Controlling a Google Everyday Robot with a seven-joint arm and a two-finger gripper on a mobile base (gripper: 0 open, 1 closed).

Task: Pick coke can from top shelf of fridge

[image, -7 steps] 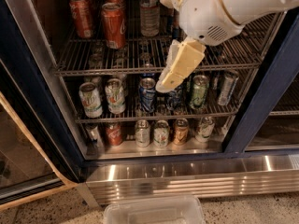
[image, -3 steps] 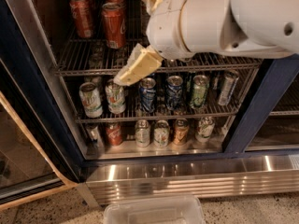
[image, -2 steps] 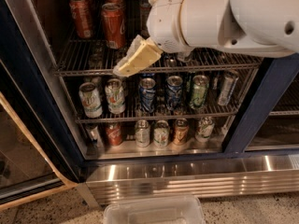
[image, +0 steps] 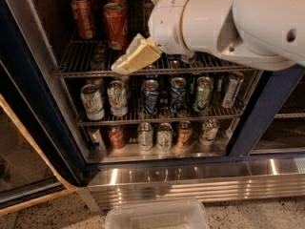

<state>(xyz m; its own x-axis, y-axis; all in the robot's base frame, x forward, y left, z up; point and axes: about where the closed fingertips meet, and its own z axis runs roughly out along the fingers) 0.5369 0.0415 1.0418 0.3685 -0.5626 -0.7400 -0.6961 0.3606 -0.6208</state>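
Camera view looks into the dark blue-framed fridge (image: 267,113), where the cream-coloured gripper (image: 125,65) hangs at the near edge of the grey wire top shelf (image: 76,61), angled down and to the left from the bulky white arm (image: 228,23). The red aluminium coke can (image: 116,25) with white script stands upright on that shelf, just left of and farther in than the gripper, not touching it; a second red can (image: 82,15) stands to its left, deeper in. The step in hand looks like the approach: nothing seems to be gripped, and the tip sits low, about level with the rack's edge and below the can's middle. The next move probably calls for raising and levelling the gripper, lining it up on the nearer can, then reaching in without knocking the neighbour. The gripper is spread, though it reads as one pale wedge. The arm hides the right half of the top shelf, so what stands there is unknown, but the two front red cans' tops are in full view. Mixed-colour cans on the lower wire racks (image: 157,120) are too blurred to read.
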